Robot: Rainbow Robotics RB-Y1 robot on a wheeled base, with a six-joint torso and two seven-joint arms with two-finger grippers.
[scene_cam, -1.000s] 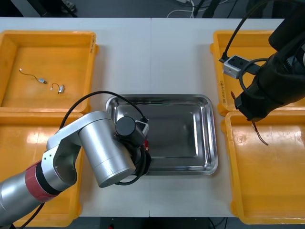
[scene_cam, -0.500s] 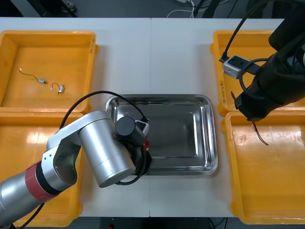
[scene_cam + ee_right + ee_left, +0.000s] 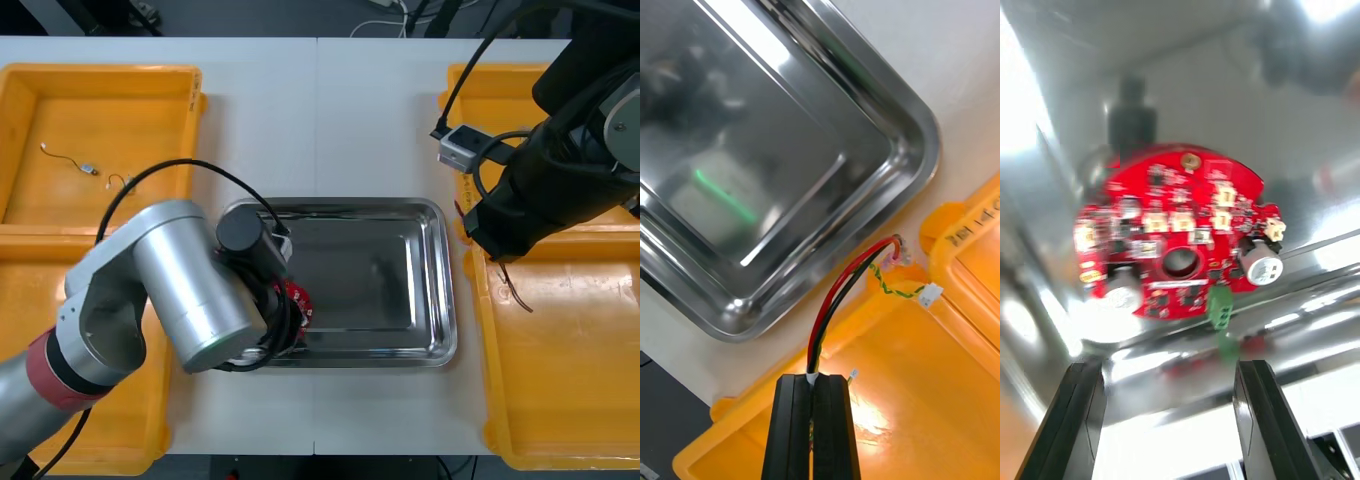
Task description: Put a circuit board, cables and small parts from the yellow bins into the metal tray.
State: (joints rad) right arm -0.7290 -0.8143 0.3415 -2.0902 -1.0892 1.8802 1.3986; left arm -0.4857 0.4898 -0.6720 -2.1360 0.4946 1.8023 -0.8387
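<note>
A round red circuit board (image 3: 1176,240) lies in the metal tray (image 3: 430,285), near its front left corner (image 3: 298,303). My left gripper (image 3: 1169,409) hovers just above the board, open, with both fingers off the same edge and nothing between them. In the front view the left gripper (image 3: 282,318) is mostly hidden under its silver wrist. My right gripper (image 3: 812,420) is shut on the red and yellow cable (image 3: 836,304), which also has a black strand and a white plug. The cable (image 3: 516,290) hangs over the near right bin's corner, by the tray's right rim.
Two small metal parts (image 3: 90,169) (image 3: 124,184) with thin wires lie in the far left yellow bin (image 3: 100,75). The near left bin (image 3: 30,330) sits under my left arm. The near right bin (image 3: 560,400) and far right bin (image 3: 470,80) flank the tray.
My left arm has risen a little and shifted slightly to the left, so more of the red board now shows in the tray. My right arm has carried the cable left, towards the tray.
</note>
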